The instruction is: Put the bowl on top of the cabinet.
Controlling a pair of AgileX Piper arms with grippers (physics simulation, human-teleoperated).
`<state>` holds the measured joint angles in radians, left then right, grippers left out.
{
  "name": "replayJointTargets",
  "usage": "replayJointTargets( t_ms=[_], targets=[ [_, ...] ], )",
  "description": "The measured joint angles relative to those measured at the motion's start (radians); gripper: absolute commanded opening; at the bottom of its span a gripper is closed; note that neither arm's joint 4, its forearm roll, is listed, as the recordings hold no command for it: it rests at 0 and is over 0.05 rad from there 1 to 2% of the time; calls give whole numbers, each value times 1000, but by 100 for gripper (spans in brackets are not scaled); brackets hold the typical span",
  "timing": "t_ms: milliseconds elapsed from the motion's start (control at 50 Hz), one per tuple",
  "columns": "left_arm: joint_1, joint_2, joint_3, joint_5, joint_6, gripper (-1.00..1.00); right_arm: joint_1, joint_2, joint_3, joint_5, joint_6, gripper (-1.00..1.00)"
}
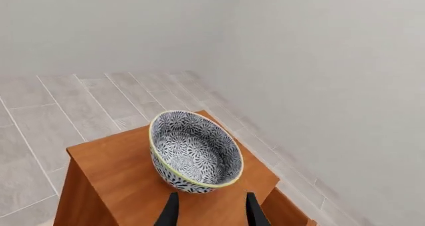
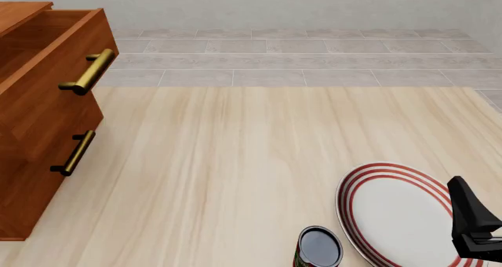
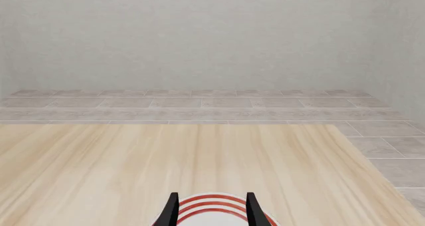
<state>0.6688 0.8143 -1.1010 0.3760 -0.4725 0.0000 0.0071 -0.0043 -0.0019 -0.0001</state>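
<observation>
Bowl (image 1: 196,153) sits on the cabinet (image 1: 113,171) top; left end effector (image 1: 211,211) open on the wrist camera's side of it. Red-ringed plate (image 2: 400,214) and dark can (image 2: 319,247) near the desk's (image 2: 235,179) near-right corner, under the open right end effector (image 3: 211,208).

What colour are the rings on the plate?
Red rings on the white plate, best seen in the front view.

The left gripper (image 1: 210,212) shows only in its wrist view: two dark fingertips (image 1: 170,211) spread apart, nothing between them. The right gripper (image 3: 210,211) likewise shows parted fingertips (image 3: 252,209), gripping nothing. In the front view, the right gripper's dark body sits low at the right edge.
</observation>
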Motion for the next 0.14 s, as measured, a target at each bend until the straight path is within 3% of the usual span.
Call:
replayJointTargets(
  t_ms=[140],
  targets=[
    [-30, -48, 3, 22, 2, 100, 0, 0, 0, 0, 0, 100]
  ],
)
